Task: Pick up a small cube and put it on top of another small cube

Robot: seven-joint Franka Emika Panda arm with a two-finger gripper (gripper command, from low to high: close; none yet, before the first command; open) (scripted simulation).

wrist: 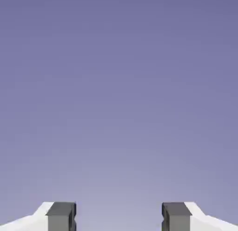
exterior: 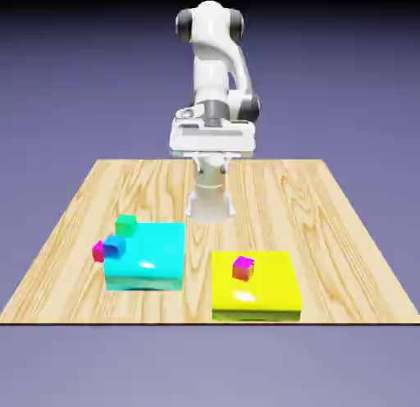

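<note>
Your white two-finger gripper [wrist: 119, 218] hangs wide apart and empty, seeing only backdrop. You are at the approach step: the tiny magenta-pink cube [exterior: 98, 251] sits beside the flat cyan block [exterior: 148, 258], touching a blue cube [exterior: 115, 245]. Descend there next.

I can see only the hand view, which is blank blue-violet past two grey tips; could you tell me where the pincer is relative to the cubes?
Observer: The pincer hangs open over bare wood, behind the two flat blocks, holding nothing.
Operator: Thank you. Where is the small magenta cube?
Observer: The magenta cube sits at the cyan block's edge on the exterior view's left, partly hidden by a blue cube.
Operator: Are there other cubes?
Observer: A green cube sits at the cyan block's far corner; a purple-topped cube rests on the yellow block.
</note>
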